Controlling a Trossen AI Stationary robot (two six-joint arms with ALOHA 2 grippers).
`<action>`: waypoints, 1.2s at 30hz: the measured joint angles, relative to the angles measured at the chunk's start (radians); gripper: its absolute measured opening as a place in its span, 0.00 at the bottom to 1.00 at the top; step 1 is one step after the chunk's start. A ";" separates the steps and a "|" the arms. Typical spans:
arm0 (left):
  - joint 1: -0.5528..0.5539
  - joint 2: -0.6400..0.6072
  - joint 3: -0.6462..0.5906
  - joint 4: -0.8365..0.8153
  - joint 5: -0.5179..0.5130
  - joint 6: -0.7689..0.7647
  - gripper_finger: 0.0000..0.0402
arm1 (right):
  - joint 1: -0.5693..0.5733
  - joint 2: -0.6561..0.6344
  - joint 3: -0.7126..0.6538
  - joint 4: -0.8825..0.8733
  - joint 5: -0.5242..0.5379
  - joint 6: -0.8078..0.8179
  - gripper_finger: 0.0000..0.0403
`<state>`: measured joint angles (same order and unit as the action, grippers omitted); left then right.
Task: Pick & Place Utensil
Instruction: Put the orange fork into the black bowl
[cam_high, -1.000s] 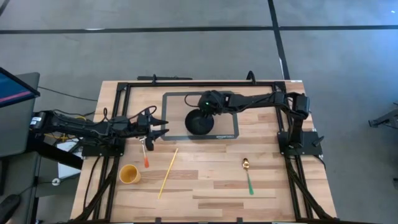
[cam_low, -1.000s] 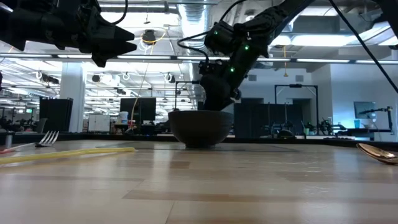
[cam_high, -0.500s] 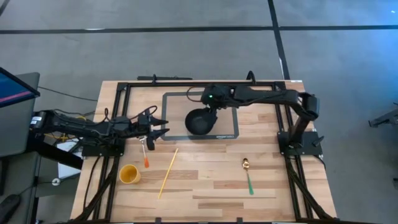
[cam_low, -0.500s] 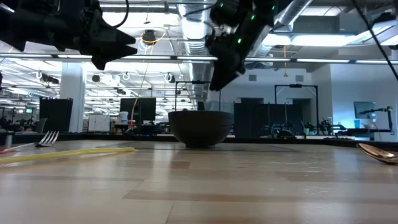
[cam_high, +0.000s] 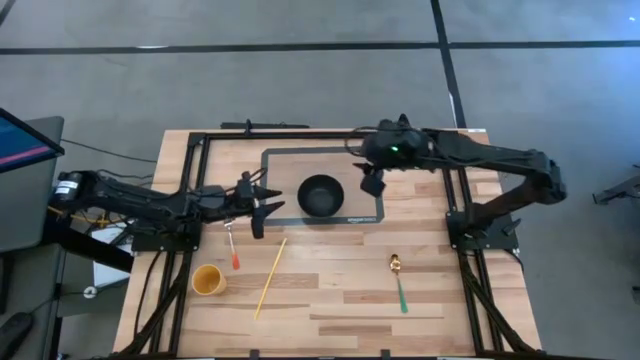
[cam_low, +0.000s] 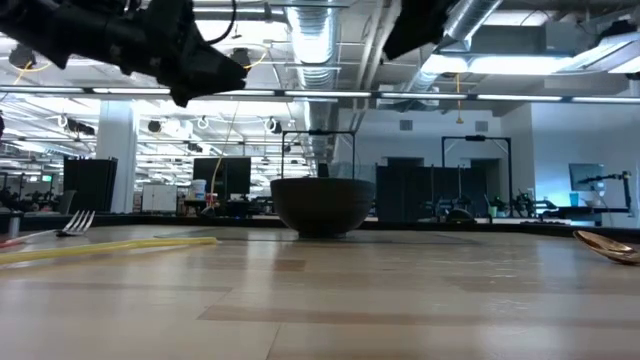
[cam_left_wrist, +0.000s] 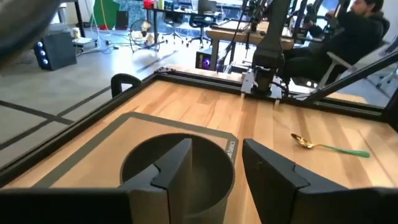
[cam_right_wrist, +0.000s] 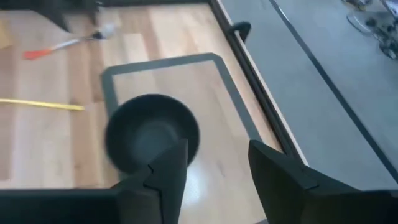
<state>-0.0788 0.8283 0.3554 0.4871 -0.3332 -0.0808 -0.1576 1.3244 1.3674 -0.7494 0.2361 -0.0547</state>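
Left jaws open beside bowl — fork near; untouched

Orange-handled fork flat by yellow chopstick, green-handled spoon apart — black bowl upright

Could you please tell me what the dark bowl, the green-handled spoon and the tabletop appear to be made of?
Dark round bowl: matte, likely plastic or ceramic; no glare shows.
Spoon with gold bowl and green handle: shiny metallic head, handle probably plastic.
Light wooden tabletop: butcher-block wood, with visible plank seams and a smooth, slightly glossy finish.
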 joint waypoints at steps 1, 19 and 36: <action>0.000 0.019 0.017 -0.007 0.000 0.008 0.36 | 0.015 -0.026 -0.016 -0.001 0.000 0.000 0.39; 0.000 0.173 0.370 -0.819 -0.019 -0.338 0.36 | 0.130 -0.333 -0.626 0.432 0.001 0.120 0.32; 0.000 0.213 0.370 -1.461 0.207 -0.943 0.36 | 0.131 -0.322 -0.652 0.495 0.026 0.161 0.33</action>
<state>-0.0788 1.0408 0.7250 -0.9740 -0.1264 -1.0239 -0.0265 1.0023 0.7151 -0.2540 0.2622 0.1062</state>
